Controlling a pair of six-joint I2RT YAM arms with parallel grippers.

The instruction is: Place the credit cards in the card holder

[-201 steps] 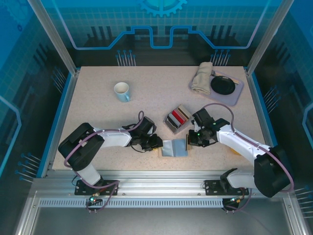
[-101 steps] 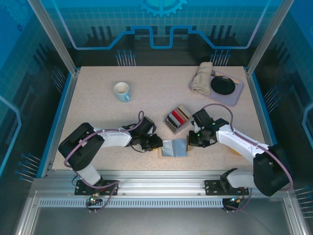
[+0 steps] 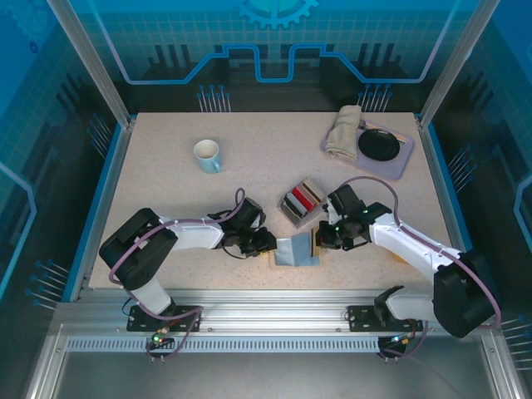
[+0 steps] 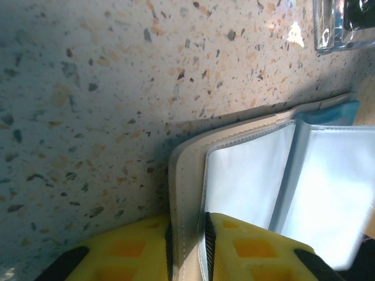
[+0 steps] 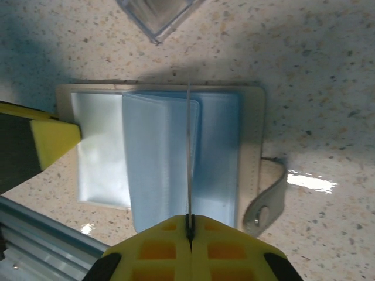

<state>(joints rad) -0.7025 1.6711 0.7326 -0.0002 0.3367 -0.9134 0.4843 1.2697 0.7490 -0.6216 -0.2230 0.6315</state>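
Note:
The card holder [image 3: 296, 250] lies open near the front edge, beige outside with pale blue clear sleeves [image 5: 158, 158]. My left gripper [image 3: 266, 243] is part open around the left edge of its beige cover [image 4: 186, 193]; the yellow fingers [image 4: 258, 246] are on both sides of it. My right gripper [image 3: 321, 241] is shut on one thin credit card [image 5: 188, 146]. The card stands edge-on over the sleeves, near the holder's right half. More credit cards, red, dark, white and tan, stand in a clear box [image 3: 302, 200] just behind the holder.
The holder's strap with a snap [image 5: 266, 202] sticks out on the right. A light blue mug [image 3: 207, 155] stands at the back left. A grey tray [image 3: 399, 158] at the back right carries a folded cloth [image 3: 342, 133] and a black dish [image 3: 379, 145].
My right gripper has shifted slightly left, bringing the card over the holder's right half. The left arm and the holder have stayed put.

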